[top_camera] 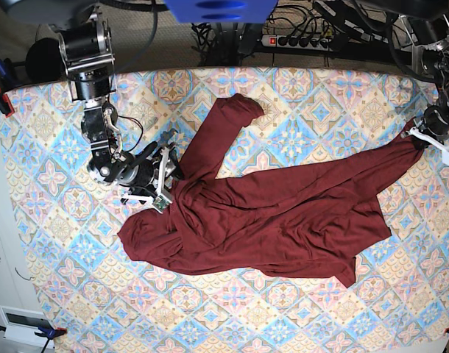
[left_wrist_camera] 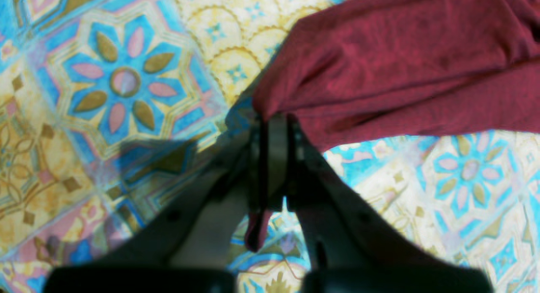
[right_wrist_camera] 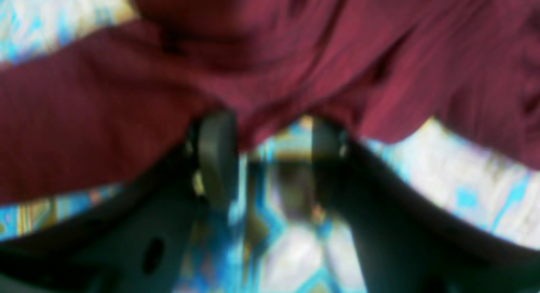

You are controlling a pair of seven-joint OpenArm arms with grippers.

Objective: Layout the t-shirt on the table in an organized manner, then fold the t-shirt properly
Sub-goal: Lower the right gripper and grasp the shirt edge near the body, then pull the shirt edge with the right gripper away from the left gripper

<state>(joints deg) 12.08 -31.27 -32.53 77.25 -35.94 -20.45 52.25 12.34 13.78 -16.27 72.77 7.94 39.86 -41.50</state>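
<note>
The t-shirt [top_camera: 283, 220] is spread in a crumpled heap across the middle of the table [top_camera: 55, 250], its dark maroon cloth bunched into folds rather than laid flat. One long sleeve is stretched up toward the far edge of the table, and another is drawn out to the far right side of the base view, where its end is held by the left gripper [top_camera: 433, 140]. In the left wrist view the left gripper [left_wrist_camera: 274, 128] is seen clamped on the sleeve end, the jaws pressed together with a small tongue of maroon fabric hanging below them; the rest of the sleeve [left_wrist_camera: 400, 65] is stretched away over the patterned cloth. The right gripper [top_camera: 160, 184] is placed at the left side of the garment in the base view, at the edge of the bunched fabric. In the right wrist view, which is blurred, the right gripper [right_wrist_camera: 274, 137] is shown with its jaws spread apart, the tiled cloth visible between them, and the t-shirt's edge [right_wrist_camera: 270, 65] lying just at the fingertips; nothing is seen to be gripped there
</note>
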